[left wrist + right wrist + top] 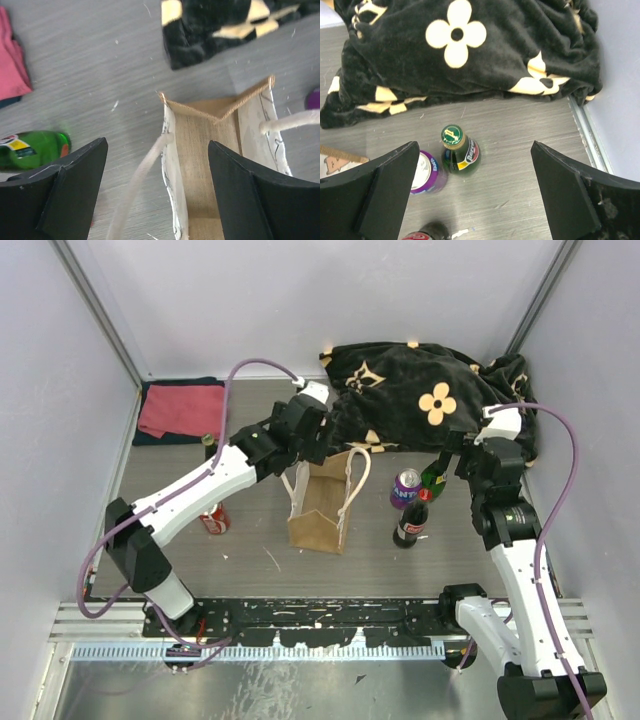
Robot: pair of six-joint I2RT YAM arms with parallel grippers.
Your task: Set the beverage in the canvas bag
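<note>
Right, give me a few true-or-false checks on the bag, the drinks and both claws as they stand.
1. The tan canvas bag with white rope handles stands upright, mouth open. True.
2. The left claw grips a drink. False: it is open and empty, above the bag.
3. The purple drink can is inside the bag. False: it stands on the table, right of the bag.
4. The right claw is open above the green glass bottle. True.
5. The dark cola bottle with a red cap lies on its side. False: it stands upright.
</note>
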